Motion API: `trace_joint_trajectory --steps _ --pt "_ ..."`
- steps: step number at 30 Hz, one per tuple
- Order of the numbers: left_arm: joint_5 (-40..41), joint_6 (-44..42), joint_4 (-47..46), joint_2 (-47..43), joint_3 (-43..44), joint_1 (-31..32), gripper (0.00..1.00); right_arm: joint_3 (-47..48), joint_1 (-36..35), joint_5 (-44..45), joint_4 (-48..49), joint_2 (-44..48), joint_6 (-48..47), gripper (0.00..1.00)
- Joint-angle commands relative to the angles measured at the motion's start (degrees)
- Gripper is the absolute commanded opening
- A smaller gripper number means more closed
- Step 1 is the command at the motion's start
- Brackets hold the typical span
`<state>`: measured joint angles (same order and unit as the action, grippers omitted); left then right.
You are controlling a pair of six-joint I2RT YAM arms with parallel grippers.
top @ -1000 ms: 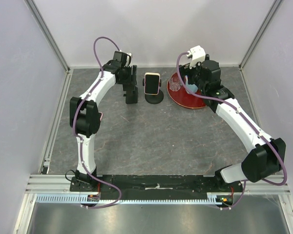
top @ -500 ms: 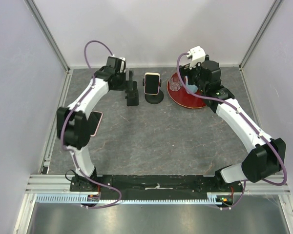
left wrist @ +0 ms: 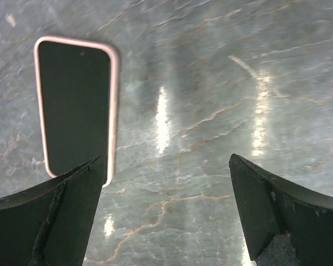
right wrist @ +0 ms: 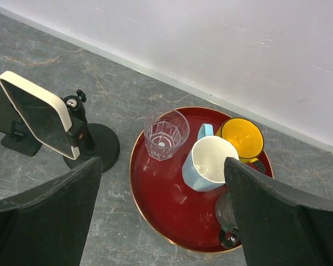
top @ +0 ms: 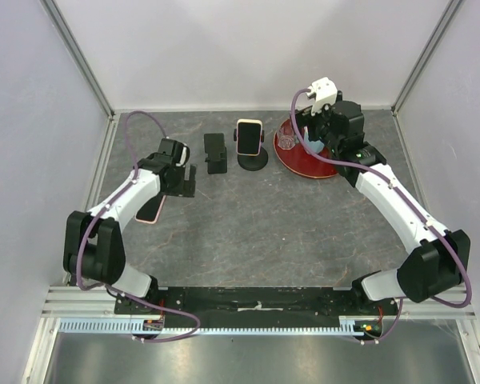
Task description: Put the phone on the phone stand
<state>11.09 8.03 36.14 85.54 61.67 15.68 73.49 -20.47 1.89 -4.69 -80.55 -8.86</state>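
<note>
Top external view first: the grey stone-pattern table [top: 248, 232] carries everything. My left arm [top: 124, 200] is folded low on the left side, elbow pulled toward its base, forearm angled forward and to the right, wrist tipped down at the tabletop. The left gripper [left wrist: 165, 183] stands spread wide with nothing between its fingers [left wrist: 61, 210], only bare table. My right arm [top: 400, 204] is stretched out toward the far right corner, wrist hanging over the far right part of the red tray [top: 300, 168]. The right gripper [right wrist: 162, 172] is also splayed fully apart and grips nothing.

The phone [left wrist: 75, 105] in its pink case lies flat on the table, dark screen up, under the left forearm and just left of the gripper. In the left wrist view its long axis runs along the fingers' direction, and its near end slips behind the left finger; I cannot tell whether they touch.

Farther back, a second phone [top: 250, 136] in a cream case sits upright on the round-based phone stand [top: 253, 162], and an empty black holder [top: 216, 154] sits just left of it. On the tray stand a blue mug [right wrist: 206, 163], a yellow mug [right wrist: 242, 138] and a clear glass [right wrist: 165, 134].
</note>
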Motion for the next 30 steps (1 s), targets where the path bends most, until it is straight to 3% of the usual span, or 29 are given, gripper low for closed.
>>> trace_joint_trajectory --steps 1,7,11,16,20,23,30 --pt "2.8 2.2 -0.2 -0.5 1.0 -4.9 1.0 -1.1 0.3 -1.4 2.2 2.7 -0.9 0.98" --pt "-9.9 9.0 -5.4 0.7 -0.4 -18.4 0.98 -1.3 0.9 -1.8 2.3 2.9 -1.1 0.98" --pt "-10.7 11.6 -8.1 0.6 -1.7 -25.4 0.98 -1.8 1.2 -1.7 2.3 3.5 -1.3 0.98" --pt "-18.0 15.4 -10.4 3.5 -0.5 -32.6 1.0 -1.5 1.2 -3.2 2.4 3.0 -1.0 0.98" --pt "-23.5 18.0 -11.0 8.6 0.7 -35.0 1.0 -1.3 1.2 -3.6 2.3 2.8 -0.7 0.98" --pt "-22.8 17.7 -11.9 10.8 1.1 -35.5 0.99 -1.3 1.2 -3.5 2.3 2.8 -0.8 0.98" --pt "-25.8 19.0 -16.5 10.4 -5.9 -35.5 0.98 -1.1 1.3 -3.5 2.4 2.2 -0.5 0.98"
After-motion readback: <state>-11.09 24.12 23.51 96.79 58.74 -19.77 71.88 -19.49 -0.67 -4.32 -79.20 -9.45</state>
